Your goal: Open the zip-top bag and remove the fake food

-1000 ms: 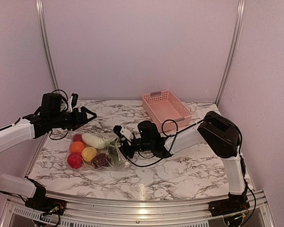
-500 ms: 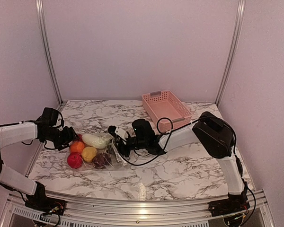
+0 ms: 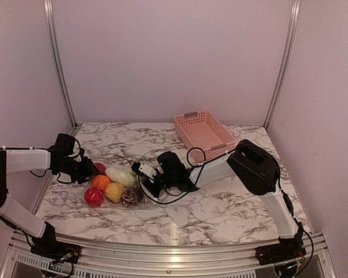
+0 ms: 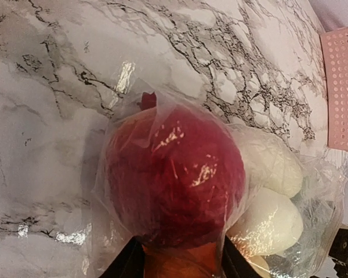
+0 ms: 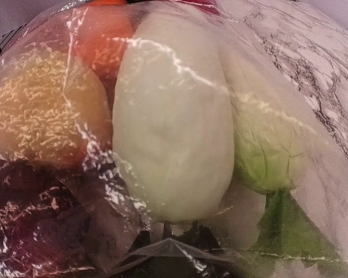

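Clear zip-top bag of fake food between left gripper, right gripper

Soft, dim pinkish light; glare flecks the bag; its near edge blurs in the right-wrist view.

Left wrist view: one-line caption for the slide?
Left gripper straddling the zip-top bag, a dark red fruit and pale pieces pressed against the plastic.

Red fruit inside zip-top bag, pale pieces beside; claw fingers flank bag's near end.
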`<state>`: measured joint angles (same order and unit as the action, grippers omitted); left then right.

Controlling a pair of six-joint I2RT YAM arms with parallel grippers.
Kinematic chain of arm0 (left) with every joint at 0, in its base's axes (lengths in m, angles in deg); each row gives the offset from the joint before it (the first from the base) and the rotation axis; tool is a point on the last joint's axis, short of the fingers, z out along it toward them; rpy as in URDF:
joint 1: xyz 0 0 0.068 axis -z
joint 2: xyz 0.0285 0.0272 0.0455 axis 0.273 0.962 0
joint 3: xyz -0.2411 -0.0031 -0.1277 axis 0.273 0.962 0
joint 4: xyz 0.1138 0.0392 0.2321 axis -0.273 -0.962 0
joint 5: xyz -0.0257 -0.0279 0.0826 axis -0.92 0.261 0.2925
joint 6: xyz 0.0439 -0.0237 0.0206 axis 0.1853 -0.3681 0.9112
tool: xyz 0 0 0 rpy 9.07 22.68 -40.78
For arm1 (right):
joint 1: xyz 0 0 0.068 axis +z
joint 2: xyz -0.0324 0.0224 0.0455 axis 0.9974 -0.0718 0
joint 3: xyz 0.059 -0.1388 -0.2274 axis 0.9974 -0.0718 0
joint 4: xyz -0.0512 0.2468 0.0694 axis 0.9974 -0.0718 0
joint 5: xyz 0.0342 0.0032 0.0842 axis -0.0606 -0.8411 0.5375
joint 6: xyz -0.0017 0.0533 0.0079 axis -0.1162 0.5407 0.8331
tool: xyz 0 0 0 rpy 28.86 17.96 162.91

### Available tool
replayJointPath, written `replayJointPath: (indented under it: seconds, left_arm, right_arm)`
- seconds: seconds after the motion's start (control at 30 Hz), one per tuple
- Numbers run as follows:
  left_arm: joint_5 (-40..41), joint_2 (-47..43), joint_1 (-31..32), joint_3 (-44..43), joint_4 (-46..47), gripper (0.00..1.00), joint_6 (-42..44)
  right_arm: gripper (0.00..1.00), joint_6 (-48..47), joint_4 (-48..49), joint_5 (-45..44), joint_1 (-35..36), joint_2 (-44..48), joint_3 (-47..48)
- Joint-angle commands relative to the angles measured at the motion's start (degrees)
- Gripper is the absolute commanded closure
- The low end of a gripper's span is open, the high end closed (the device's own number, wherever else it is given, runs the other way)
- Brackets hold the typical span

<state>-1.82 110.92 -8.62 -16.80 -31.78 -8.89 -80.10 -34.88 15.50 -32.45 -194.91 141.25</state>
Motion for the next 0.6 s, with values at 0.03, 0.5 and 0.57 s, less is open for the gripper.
replayJointPath:
  seconds: [0.03, 0.5, 0.57]
  left_arm:
    - [1.09, 1.28, -0.1, 0.29, -0.5, 0.69, 0.93]
    - [5.3, 2.03, -0.13, -0.8, -1.12, 1.0, 0.04]
    - [5.59, 2.0, -0.19, -0.78, -1.05, 1.0, -0.08]
  right_arm:
    - [0.82, -0.22, -2.74, -3.37, 0.45, 1.69, 1.43]
    - [1.0, -0.6, -5.41, -5.81, -0.92, 12.36, -6.11]
    - [1.0, -0.86, -6.31, -6.23, -0.97, 14.05, -7.36]
